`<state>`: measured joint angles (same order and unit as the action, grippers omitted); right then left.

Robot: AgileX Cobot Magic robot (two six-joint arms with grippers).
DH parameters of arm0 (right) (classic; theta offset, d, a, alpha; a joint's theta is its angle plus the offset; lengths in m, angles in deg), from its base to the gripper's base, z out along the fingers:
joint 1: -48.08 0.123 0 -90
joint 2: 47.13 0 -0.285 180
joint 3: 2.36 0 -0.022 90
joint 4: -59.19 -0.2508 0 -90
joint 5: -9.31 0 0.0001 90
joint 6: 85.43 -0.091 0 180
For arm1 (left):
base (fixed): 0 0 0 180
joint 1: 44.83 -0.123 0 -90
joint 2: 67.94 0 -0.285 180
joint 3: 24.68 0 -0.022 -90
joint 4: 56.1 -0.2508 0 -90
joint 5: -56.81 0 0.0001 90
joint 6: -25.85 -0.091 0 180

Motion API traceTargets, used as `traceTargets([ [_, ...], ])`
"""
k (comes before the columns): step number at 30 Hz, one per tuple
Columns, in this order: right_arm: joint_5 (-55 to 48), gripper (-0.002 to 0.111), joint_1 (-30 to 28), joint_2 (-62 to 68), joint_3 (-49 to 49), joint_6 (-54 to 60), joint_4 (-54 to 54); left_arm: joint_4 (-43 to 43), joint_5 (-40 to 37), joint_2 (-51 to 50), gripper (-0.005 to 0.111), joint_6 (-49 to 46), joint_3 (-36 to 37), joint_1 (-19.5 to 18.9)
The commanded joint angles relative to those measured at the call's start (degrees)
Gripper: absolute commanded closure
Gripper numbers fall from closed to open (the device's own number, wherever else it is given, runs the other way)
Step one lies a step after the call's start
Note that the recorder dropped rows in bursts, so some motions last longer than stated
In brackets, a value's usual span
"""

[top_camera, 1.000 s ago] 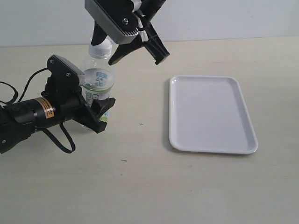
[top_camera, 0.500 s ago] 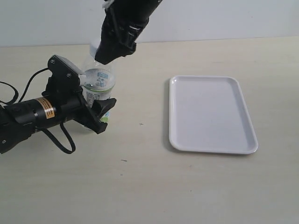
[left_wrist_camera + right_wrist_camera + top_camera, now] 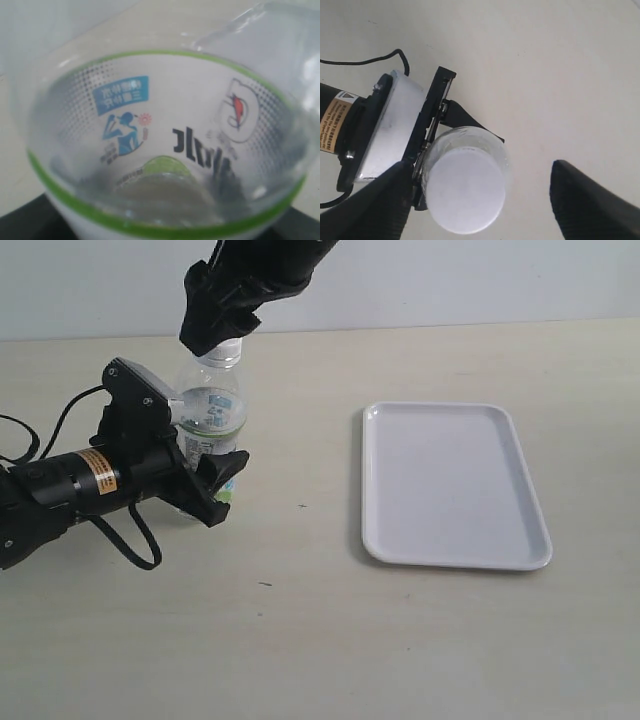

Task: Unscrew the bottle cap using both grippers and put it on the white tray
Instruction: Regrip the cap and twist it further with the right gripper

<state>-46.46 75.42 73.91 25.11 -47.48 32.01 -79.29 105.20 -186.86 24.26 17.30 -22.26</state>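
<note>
The left gripper [image 3: 203, 448] is black, with wedge-shaped fingers [image 3: 220, 480] and a squared black housing. Behind it, the left arm [image 3: 55, 485] is a black cylinder wearing an orange label [image 3: 97, 471] with small black print, and thin black cables [image 3: 155, 560] loop off it. The right wrist view shows a grey-white block [image 3: 387, 132] on its head. The right gripper [image 3: 218, 332] is all black, with broad, tapering fingers [image 3: 590, 205].

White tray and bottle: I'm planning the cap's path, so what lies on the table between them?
Only bare tabletop lies between the bottle and the white tray, as the exterior view shows.
</note>
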Motion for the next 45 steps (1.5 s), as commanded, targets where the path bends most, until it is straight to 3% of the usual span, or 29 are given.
traceTargets([
  [1,1.48,0.04,-0.06,0.88,-0.3,-0.79,0.25,-0.19,0.3,0.62,0.107,-0.07,-0.09,0.32],
  [7,1.73,0.065,-0.06,0.75,-0.3,-1.16,0.25,-0.19,0.28,0.62,0.107,0.15,-0.09,0.32],
  [10,1.5,0.103,-0.06,0.75,-0.3,-0.92,0.25,-0.19,0.28,0.62,0.107,0.15,-0.09,0.32],
  [11,1.2,0.109,-0.06,0.75,-0.3,-0.41,0.25,-0.19,0.28,0.62,0.107,0.15,-0.09,0.32],
  [33,-1.54,0.108,-0.06,0.75,-0.3,53.29,-2.63,-0.19,0.39,0.62,0.107,-0.18,-0.09,0.32],
  [45,-1.75,0.108,-0.06,0.75,-0.3,60.95,-2.63,-0.19,1.43,0.62,0.107,-0.18,-0.09,0.32],
])
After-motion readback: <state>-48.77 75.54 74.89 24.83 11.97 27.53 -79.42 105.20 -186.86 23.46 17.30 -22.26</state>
